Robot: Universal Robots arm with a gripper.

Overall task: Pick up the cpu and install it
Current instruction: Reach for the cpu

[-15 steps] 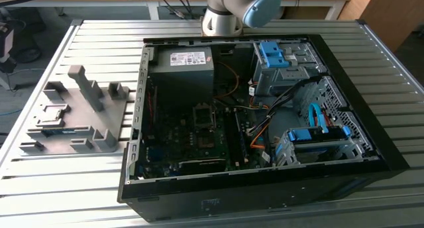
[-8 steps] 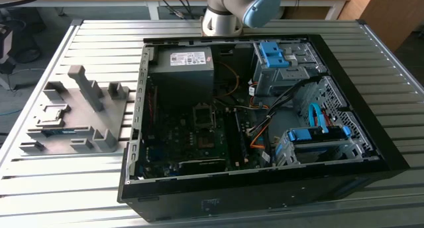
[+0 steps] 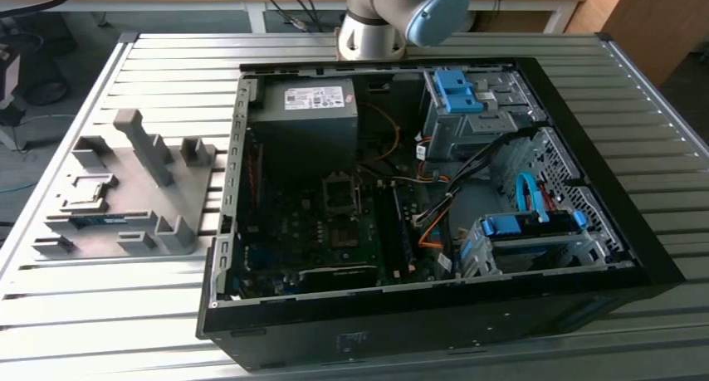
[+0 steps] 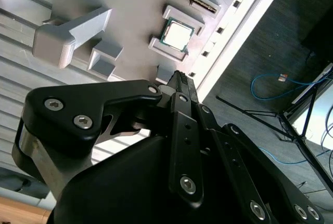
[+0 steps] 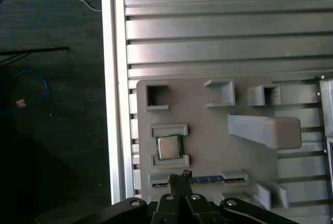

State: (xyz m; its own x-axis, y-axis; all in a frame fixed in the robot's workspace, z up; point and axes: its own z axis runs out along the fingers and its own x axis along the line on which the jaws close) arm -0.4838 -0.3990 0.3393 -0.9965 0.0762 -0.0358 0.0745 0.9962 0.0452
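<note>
cpu [image 5: 169, 147] lies flat in its cradle on the grey tray [image 5: 208, 130], untouched. Probably light, stiff, slick-topped and fragile underneath (best held by the 2 edges the cradle leaves free). My claw [image 5: 179, 176] is closed and empty, hovering near it.

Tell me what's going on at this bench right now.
The arm's gripper, fingers closed together, hovers over the grey holder tray on the slatted table. The cpu lies in its pocket on that tray, just ahead of the fingertips and not yet picked up. The open computer case stands beside the tray.
</note>
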